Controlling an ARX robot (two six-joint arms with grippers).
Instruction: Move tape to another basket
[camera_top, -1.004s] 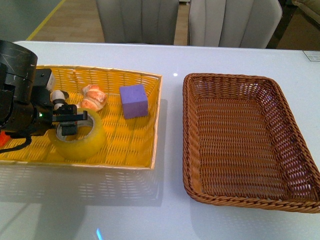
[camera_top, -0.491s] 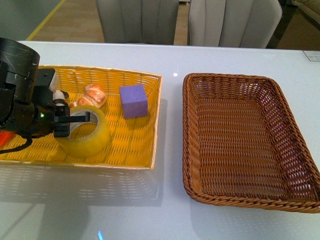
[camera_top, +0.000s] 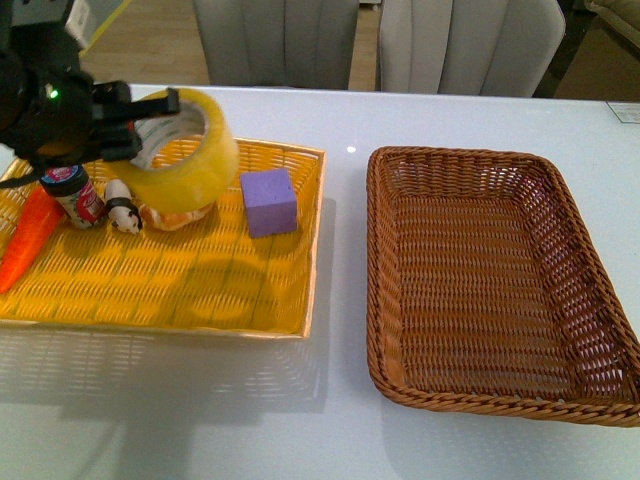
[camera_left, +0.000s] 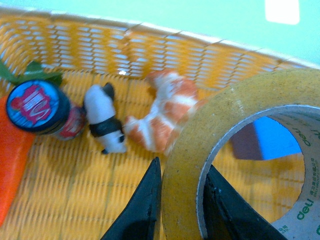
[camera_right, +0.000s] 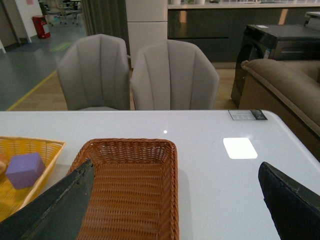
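The tape, a wide yellowish roll with a white core, hangs in the air above the back of the yellow basket. My left gripper is shut on its wall, one finger inside the core and one outside; the left wrist view shows the tape pinched between the black fingers. The dark brown wicker basket stands empty to the right, also in the right wrist view. My right gripper is open and empty high by that basket's near side; it is outside the front view.
In the yellow basket lie a purple cube, an orange-and-white toy croissant, a small panda figure, a small jar with a blue-red lid and an orange carrot. Two grey chairs stand behind the white table.
My left gripper has lifted the tape off the yellow basket's floor and carried it up and toward the back. The carrot, jar and panda are uncovered now.
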